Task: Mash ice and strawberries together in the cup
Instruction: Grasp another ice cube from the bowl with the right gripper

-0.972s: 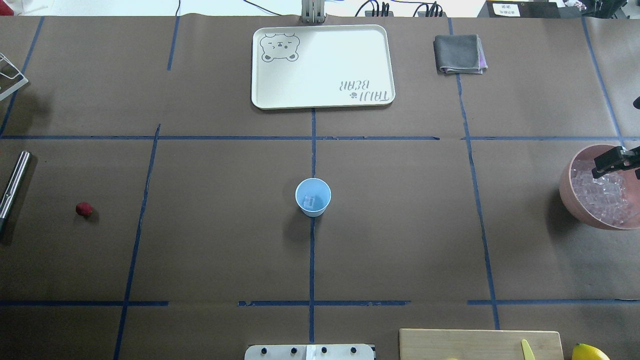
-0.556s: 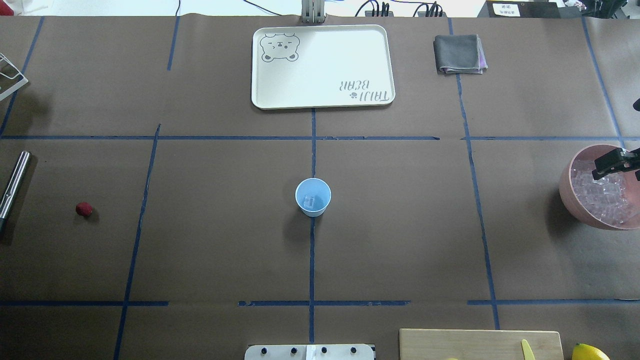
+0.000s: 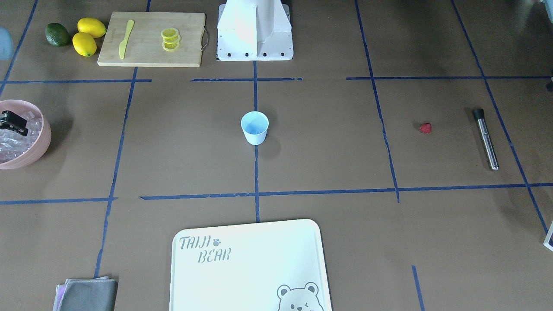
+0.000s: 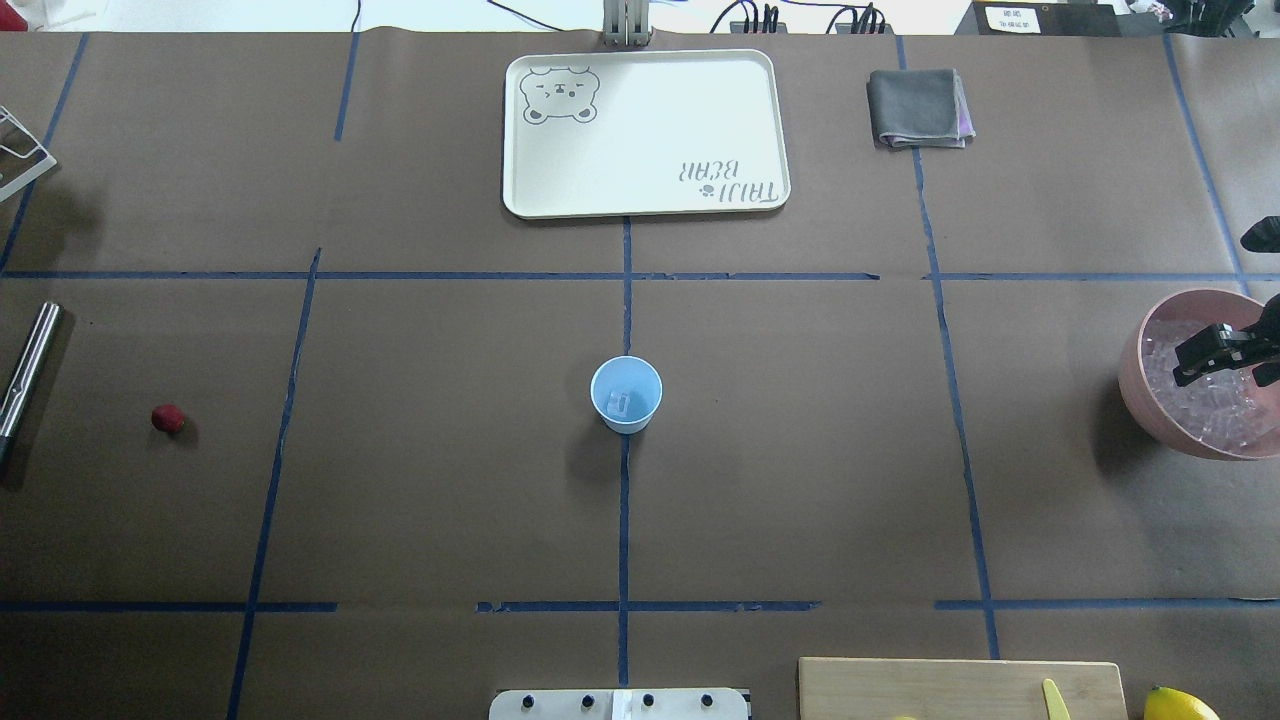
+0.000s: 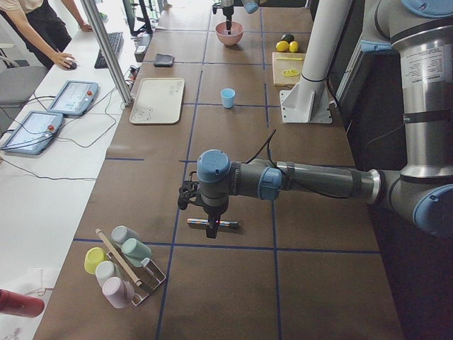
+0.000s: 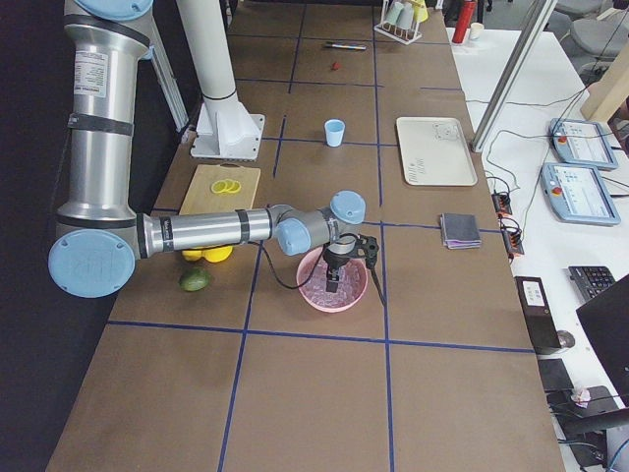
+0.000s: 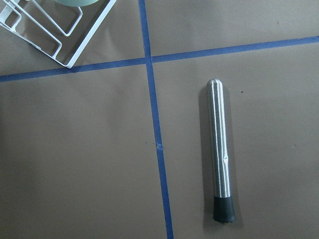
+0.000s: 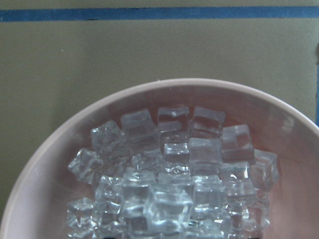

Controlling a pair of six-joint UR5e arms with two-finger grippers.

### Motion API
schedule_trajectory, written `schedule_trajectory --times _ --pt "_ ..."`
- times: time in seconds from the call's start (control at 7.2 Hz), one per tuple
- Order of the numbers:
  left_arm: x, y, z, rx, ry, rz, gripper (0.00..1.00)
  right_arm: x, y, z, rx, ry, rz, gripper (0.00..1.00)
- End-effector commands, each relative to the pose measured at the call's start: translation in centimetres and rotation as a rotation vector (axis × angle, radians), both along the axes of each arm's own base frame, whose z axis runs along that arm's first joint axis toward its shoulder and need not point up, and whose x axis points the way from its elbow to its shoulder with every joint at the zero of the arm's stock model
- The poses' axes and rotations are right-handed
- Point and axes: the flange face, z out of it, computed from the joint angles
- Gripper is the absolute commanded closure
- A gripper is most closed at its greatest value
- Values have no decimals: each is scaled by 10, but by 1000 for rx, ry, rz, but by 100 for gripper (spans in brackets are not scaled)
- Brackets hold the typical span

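The light blue cup [image 4: 626, 394] stands at the table's centre with one cube of ice [image 4: 620, 403] inside. More ice [image 8: 169, 184] fills the pink bowl [image 4: 1150, 405] at the right edge. My right gripper [image 4: 1220, 368] hangs over that ice, its fingers apart, nothing held. The red strawberry [image 4: 168, 418] lies alone far left. A steel muddler [image 7: 221, 154] lies beyond it. My left gripper [image 5: 206, 225] hovers above the muddler; it shows only in the exterior left view, holding nothing, and I cannot tell whether it is open or closed.
A cream bear tray [image 4: 645, 132] and a folded grey cloth [image 4: 918, 108] lie at the far side. A cutting board [image 3: 151, 39] with lemon slices and a yellow knife, lemons [image 3: 88, 36] and an avocado sit near my base. A cup rack [image 5: 124, 265] stands at the left end.
My right gripper has shifted down the overhead view, from the bowl's far rim to over the middle of the ice. Cup, strawberry and muddler have not moved.
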Motion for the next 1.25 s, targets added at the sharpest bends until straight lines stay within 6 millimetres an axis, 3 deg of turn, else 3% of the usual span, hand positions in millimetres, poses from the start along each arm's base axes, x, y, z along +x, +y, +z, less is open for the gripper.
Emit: schedule_trajectory --times 0.0,0.42,0.69,1.11 --pt "0 0 0 0 0 0 0 1 0 3 -5 6 3 36" --pt "0 0 0 0 0 0 0 1 2 5 -4 7 -1 96" --pt "0 0 0 0 0 0 0 4 5 -10 18 -8 4 100" --pt "0 0 -1 2 0 0 0 8 19 -82 93 -75 28 100"
